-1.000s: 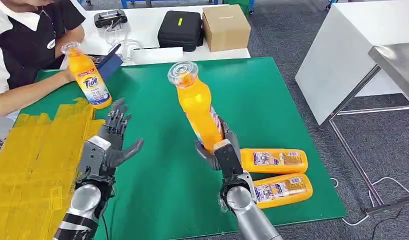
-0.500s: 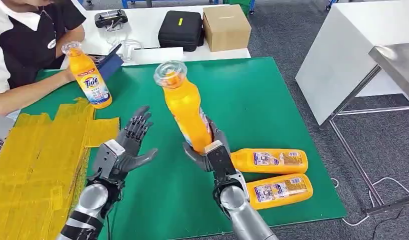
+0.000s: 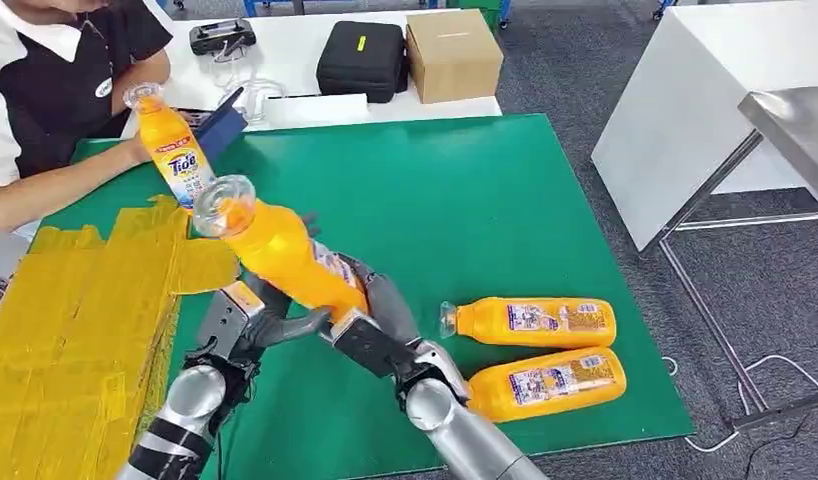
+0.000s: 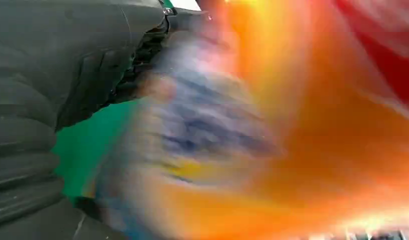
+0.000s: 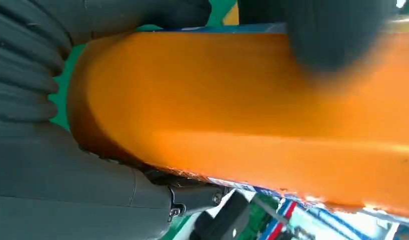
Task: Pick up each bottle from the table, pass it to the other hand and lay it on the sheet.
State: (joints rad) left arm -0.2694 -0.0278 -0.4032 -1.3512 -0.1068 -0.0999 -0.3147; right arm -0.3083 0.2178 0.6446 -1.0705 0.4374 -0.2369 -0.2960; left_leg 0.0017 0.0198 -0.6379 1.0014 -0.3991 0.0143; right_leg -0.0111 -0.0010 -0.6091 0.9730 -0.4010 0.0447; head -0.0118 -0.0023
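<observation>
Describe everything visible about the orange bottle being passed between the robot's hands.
The held bottle is orange, glossy like plastic, with a clear cap and a printed label near its base. It is tilted, cap toward the yellow sheet, above the green table. The right hand grips its base; the left hand lies beneath it, contact unclear.

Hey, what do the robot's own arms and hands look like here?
Both arms are shiny silver tubes, the left one ringed with black bands. The left hand has a light grey boxy back, dark grey thumb and black segmented fingers. The right hand is dark grey. Up close, the covers look ribbed.
</observation>
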